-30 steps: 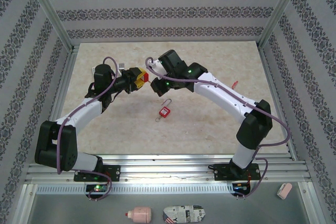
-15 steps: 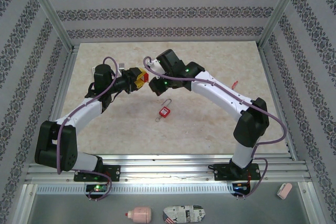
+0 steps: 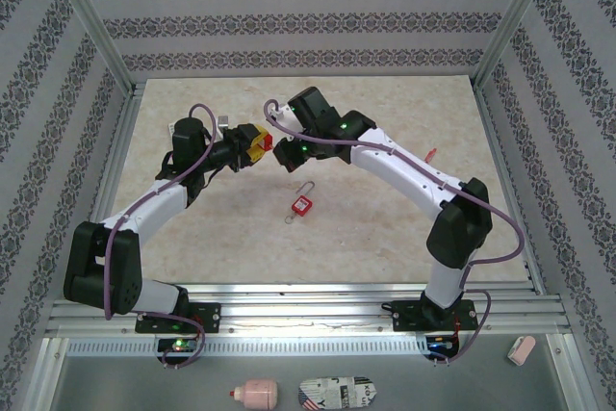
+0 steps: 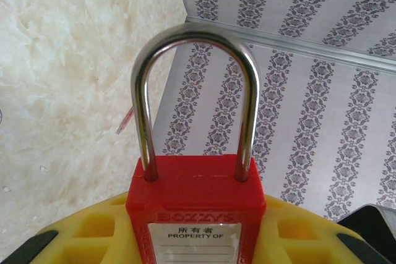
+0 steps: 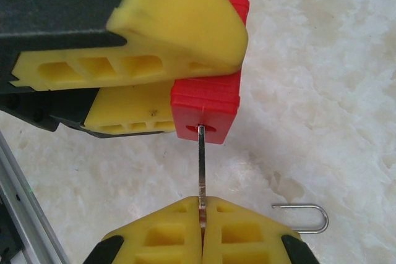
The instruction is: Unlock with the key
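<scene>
My left gripper is shut on a red padlock, its yellow fingers clamping the body on both sides. The steel shackle is closed and points away from the left wrist camera. In the right wrist view the padlock's underside faces my right gripper, which is shut on a thin metal key. The key's tip sits at the keyhole, and most of the blade is still outside. From above, both grippers meet over the table's back left, the right gripper just right of the padlock.
A second red padlock lies on the marble table below the grippers; its shackle shows beside my right fingers. A small red item lies at the right. Patterned walls and aluminium posts enclose the table.
The right arm has shifted slightly left, bringing the key closer to the padlock. The left arm and its padlock have not moved.
</scene>
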Robot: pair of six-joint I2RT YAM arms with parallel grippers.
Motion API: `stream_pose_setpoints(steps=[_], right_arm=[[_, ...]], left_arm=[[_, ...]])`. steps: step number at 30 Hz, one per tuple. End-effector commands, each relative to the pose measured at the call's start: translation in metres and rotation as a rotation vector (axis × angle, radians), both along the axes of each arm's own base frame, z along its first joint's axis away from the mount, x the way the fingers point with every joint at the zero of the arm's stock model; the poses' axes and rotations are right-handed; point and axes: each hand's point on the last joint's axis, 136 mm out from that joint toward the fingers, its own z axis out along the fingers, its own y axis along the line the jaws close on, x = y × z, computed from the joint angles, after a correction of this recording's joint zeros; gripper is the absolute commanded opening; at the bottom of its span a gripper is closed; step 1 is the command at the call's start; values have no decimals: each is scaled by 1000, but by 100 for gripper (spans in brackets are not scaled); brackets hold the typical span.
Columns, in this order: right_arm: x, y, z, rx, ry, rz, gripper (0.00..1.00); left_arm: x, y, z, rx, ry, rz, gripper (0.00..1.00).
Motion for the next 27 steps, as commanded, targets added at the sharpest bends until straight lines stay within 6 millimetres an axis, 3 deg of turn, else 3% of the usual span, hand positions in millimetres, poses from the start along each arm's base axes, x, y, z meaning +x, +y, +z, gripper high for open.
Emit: stream_pose_setpoints(steps=[1,13,27], right_arm=[[4,5,5,19,5,6,0],[9,3,5,8,-3,-3,0],[11,19,11,-30,-69,19,0]], left_arm=[[-6,0,13,2,-53,-18,0],[-8,0,13,24,-57,-31,0],[-16,-8,-7,140,41,-76,0]])
